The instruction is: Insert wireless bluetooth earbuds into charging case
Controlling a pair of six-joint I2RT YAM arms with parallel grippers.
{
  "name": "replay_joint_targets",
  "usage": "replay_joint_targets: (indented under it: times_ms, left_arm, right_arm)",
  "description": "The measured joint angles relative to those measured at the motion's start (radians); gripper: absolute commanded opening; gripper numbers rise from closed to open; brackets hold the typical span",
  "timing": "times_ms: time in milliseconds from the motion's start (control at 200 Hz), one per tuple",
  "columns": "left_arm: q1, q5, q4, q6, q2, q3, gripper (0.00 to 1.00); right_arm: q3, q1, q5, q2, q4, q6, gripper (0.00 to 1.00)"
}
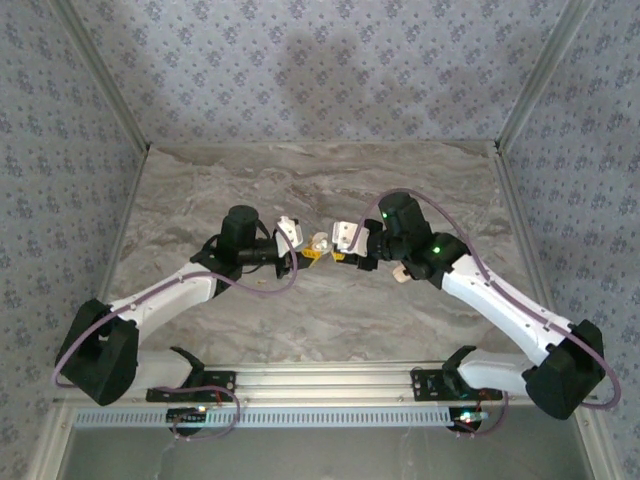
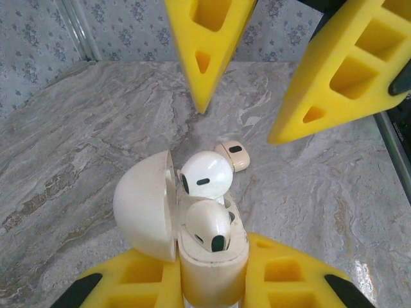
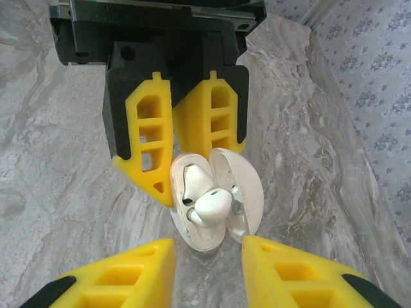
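Table (image 1: 200, 200): marble top, patterned walls on the left, right and far sides, metal rail along the near edge. I see bare surface all round the work point, which is mid-table. Left arm (image 1: 170, 290) and right arm (image 1: 500, 300) reach inward and meet there, tips close together.

Left gripper (image 2: 212, 273): clamped on the base of the charging case (image 2: 215, 256). Lid (image 2: 144, 205) hangs open to one side.

Right gripper (image 3: 209, 242): fingers apart, flanking the case's near end, with a gap on each side.

The earbuds (image 2: 209, 223) both lie in the open base.

Left wrist view: the upper earbud (image 2: 205, 174) stands proud of the rim. A small peach piece (image 2: 232, 156) with a dark slot sits just beyond it. I cannot tell whether it rests on the table.

Right wrist view: the left fingers' hold seen from the front, and the room between my right fingers and the case.
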Motion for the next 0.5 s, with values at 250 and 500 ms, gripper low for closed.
replay_joint_targets:
  times_ms: [250, 500]
  left_arm:
    - [0.000, 0.000, -0.006, 0.000, 0.000, 0.000, 0.17]
    - [0.000, 0.000, -0.007, 0.000, 0.000, 0.003, 0.17]
  right_arm:
    - [0.015, 0.005, -0.011, 0.029, 0.019, -0.008, 0.35]
    - [0.024, 0.014, -0.026, 0.065, 0.038, -0.008, 0.35]
